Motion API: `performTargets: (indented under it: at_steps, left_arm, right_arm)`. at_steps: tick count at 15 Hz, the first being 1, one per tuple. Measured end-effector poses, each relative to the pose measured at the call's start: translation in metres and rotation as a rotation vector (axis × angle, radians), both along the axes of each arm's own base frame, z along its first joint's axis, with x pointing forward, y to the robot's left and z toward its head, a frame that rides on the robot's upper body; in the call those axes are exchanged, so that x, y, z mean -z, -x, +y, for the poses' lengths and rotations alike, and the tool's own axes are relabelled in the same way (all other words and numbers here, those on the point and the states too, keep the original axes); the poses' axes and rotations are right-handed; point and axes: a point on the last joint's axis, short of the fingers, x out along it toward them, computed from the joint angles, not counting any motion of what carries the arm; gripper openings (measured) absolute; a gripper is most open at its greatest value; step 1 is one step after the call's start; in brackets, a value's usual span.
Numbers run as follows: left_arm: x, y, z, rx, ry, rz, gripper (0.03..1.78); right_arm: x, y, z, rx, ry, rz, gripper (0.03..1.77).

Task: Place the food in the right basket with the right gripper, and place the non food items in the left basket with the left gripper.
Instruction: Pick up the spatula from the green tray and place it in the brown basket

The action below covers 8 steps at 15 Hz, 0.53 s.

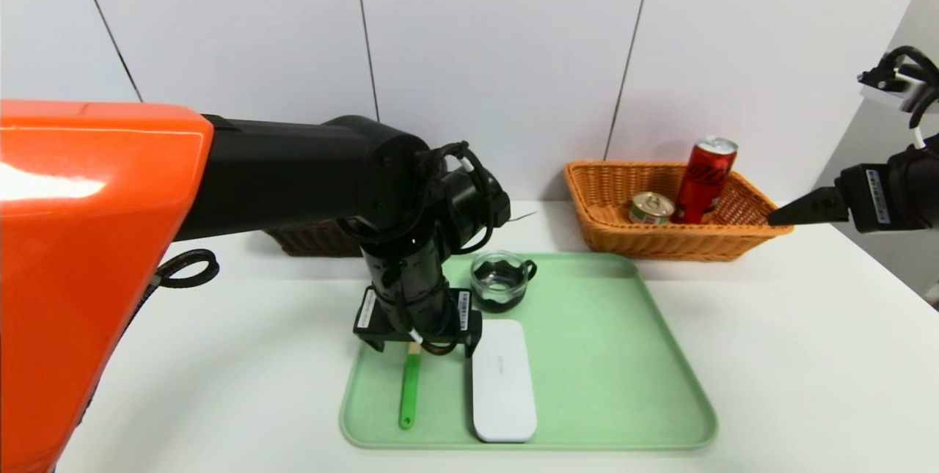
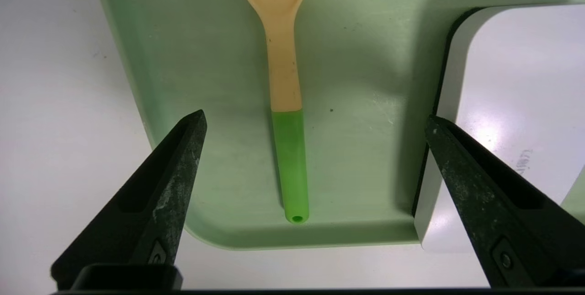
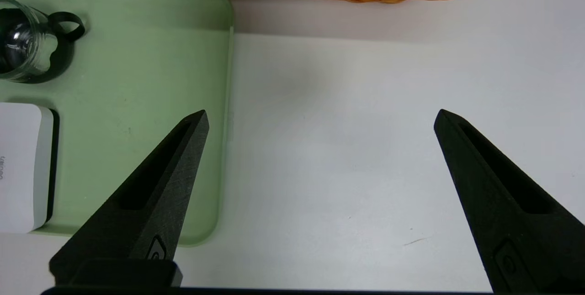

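Head view shows the left arm filling the left half of the frame, its left gripper point(image 1: 418, 345) pointing down over the green tray point(image 1: 623, 356) at lower centre, jaws spread wide and holding nothing. Directly beneath lies the pasta spoon point(image 1: 408, 389), long axis running up and down the frame, green handle toward the bottom edge. Left wrist view confirms the line-up: the spoon point(image 2: 285, 103) sits between the two open fingertips, shaft crossing the gap at right angles, so a straight drop looks like the move. One finger hangs just over the edge of the white case point(image 2: 516, 103), a likely snag. The right gripper point(image 1: 788, 213) idles at the right edge, also wide open and empty.

Now the containers. The orange basket point(image 1: 748, 238), upper right, already holds the red can point(image 1: 704, 180) upright and the short tin point(image 1: 651, 207) beside it. The dark brown basket point(image 1: 312, 238) hides mostly behind the left arm; contents cannot be told. On the tray, the white case point(image 1: 503, 381) lies beside the spoon, the glass cup point(image 1: 500, 281) above it.
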Motion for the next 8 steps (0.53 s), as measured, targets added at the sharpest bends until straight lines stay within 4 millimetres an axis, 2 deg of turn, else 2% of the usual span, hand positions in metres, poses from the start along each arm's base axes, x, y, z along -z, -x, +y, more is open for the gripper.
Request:
performTargets:
  at_steps: [8]
  left_arm:
    - [0.0103,-0.0074,0.0033,-0.03,-0.016,0.026,1.69]
  right_arm:
    - [0.0027,0.001,-0.0021,0.007,0.002,0.009,1.7]
